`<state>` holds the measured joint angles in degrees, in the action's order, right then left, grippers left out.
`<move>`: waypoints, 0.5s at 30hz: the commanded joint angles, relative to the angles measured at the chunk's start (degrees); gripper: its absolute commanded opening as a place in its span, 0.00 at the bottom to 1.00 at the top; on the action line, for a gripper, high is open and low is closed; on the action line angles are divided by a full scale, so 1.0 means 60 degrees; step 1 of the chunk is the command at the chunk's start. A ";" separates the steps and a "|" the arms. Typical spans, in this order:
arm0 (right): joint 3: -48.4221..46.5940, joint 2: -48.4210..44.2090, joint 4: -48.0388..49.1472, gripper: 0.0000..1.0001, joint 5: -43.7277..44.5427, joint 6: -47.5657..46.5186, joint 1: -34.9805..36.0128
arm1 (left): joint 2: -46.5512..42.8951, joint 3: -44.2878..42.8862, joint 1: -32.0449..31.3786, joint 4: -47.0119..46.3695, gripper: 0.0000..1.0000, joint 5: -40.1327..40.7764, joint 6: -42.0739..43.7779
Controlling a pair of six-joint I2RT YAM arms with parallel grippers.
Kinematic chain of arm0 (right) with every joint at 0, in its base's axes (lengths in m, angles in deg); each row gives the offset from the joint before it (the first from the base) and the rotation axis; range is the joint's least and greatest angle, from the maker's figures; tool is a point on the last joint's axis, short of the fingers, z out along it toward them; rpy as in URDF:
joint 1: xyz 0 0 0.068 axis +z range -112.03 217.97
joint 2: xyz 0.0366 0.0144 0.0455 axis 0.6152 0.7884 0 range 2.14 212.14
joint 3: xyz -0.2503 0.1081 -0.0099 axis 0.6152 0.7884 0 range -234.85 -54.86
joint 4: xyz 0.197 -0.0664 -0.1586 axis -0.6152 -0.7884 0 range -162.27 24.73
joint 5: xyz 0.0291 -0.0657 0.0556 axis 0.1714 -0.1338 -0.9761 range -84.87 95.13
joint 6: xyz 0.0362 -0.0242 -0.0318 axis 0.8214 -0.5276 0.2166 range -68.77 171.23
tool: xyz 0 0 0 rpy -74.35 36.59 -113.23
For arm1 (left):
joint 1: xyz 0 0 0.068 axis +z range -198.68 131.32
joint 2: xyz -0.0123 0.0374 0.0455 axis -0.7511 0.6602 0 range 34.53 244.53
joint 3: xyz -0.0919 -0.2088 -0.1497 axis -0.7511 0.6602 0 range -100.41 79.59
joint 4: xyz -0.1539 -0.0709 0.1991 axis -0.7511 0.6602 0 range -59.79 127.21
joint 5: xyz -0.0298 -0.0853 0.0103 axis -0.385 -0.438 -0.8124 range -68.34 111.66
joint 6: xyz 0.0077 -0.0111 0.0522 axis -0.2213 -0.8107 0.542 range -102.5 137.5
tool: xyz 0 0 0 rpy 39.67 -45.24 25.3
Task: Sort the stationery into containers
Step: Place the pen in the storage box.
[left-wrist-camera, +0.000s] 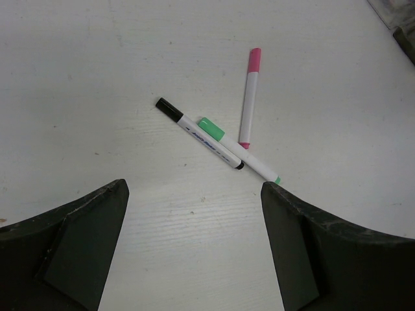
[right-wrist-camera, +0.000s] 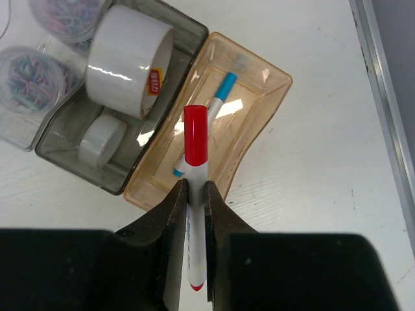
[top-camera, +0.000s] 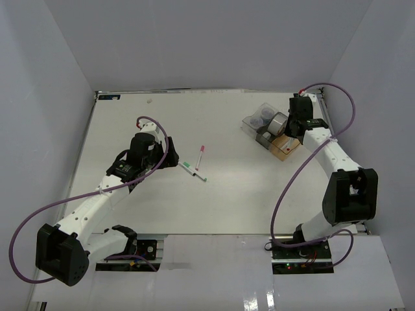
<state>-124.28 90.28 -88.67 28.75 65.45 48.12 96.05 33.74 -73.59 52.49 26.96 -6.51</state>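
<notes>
1. The right end effector (right-wrist-camera: 196, 189) is clamped on a red marker (right-wrist-camera: 196, 139), fingers pressed against the barrel on both sides.
2. The red marker's cap points away from the wrist and hangs over the inside of the amber bin (right-wrist-camera: 269, 78).
3. A blue marker (right-wrist-camera: 222, 92) lies aslant inside the amber bin, partly hidden behind the red one.
4. The grey bin (right-wrist-camera: 189, 34), joined to the amber one, holds a big roll (right-wrist-camera: 126, 61) on its edge and a small roll (right-wrist-camera: 102, 137) beside it.
5. The clear bin (top-camera: 262, 107), next to the grey bin, holds two tubs (right-wrist-camera: 29, 78) filled with coloured clips.
6. All three bins sit at the far right of the desk (left-wrist-camera: 97, 65).
7. The left end effector (left-wrist-camera: 194, 194) hovers over mid-desk with its fingers wide apart, holding nothing.
8. Just ahead of it three markers lie loose on the desk.
9. The black marker (left-wrist-camera: 194, 129) and green marker (left-wrist-camera: 249, 161) lie side by side, touching.
10. The pink marker (left-wrist-camera: 249, 91) stands at an angle to them, its lower end meeting the green one.
</notes>
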 commanded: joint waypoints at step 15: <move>-0.0836 0.1951 0.0736 0.15 -0.0743 0.3387 -0.1047 | -0.0131 -0.0255 0.0049 0.0021 0.94 -0.0078 0.0017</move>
<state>-127.58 101.69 -87.03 23.96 81.45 42.37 96.05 33.74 -73.59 52.49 26.96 -6.51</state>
